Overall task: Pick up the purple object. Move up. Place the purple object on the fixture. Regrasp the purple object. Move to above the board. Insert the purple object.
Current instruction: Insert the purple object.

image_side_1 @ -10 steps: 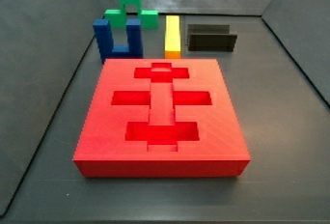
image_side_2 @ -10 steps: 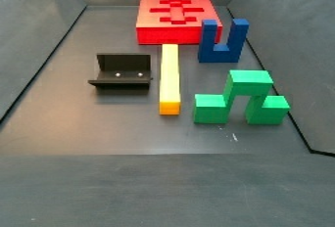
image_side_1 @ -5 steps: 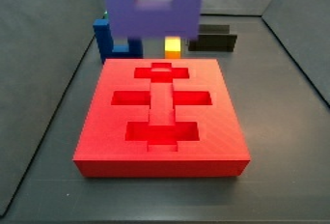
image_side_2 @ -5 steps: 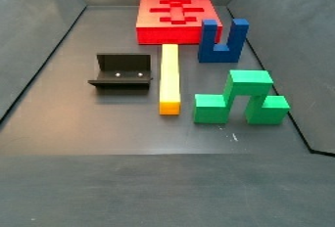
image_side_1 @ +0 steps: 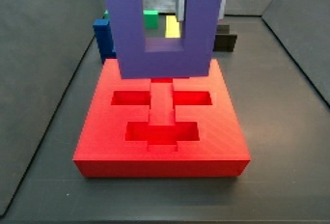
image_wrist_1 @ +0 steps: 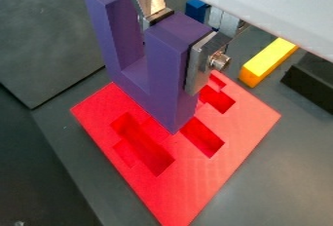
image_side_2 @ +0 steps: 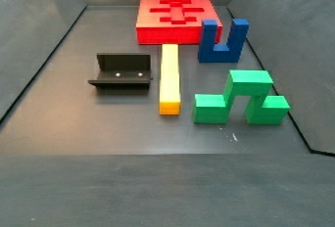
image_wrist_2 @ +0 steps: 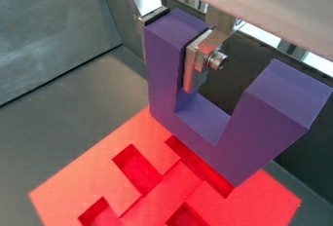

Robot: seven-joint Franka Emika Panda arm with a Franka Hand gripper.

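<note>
Hand [image_wrist_1: 176, 37] clamping purple object [image_side_1: 157, 30] over board [image_side_1: 161, 141], unseen in one side view

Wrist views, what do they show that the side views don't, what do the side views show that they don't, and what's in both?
Only the wrist views: a close look at a silver finger of the claw, pressed flat against one prong.
Only the side views: the green block, the whole blue block and the whole fixture.
Both: the purple object, prongs up, held by the claw above the board, and the yellow bar.
</note>
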